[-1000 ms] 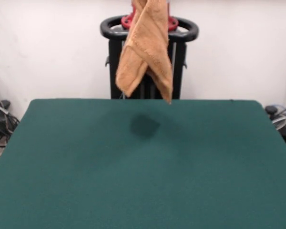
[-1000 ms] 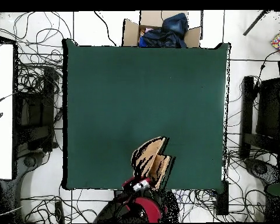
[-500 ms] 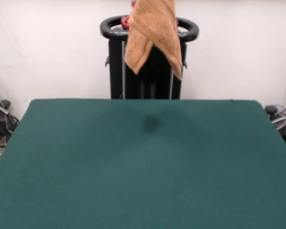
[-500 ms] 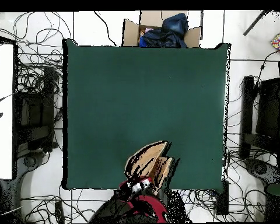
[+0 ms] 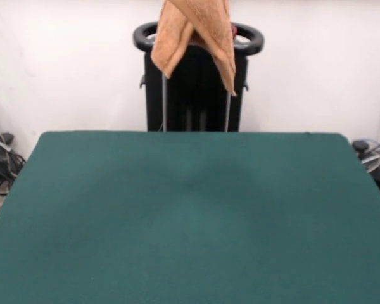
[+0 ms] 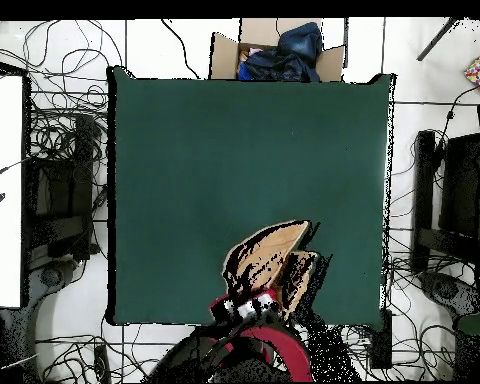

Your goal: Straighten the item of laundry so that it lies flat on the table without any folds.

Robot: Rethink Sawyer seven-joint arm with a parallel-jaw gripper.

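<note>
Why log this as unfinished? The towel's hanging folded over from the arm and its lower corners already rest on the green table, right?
Not quite. The towel does hang folded over from the arm, but its lower corners are not on the green table. The front view shows them dangling in front of the black pedestal, well above the tabletop. No part of it touches the felt.

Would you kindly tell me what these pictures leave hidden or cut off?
- Front view: the top of the hanging orange-tan terry towel is cut off by the picture's top edge, and the gripper lies beyond it.
- Overhead view: the red and black arm and the towel hide the grasp, so the fingers' state is unclear.
</note>
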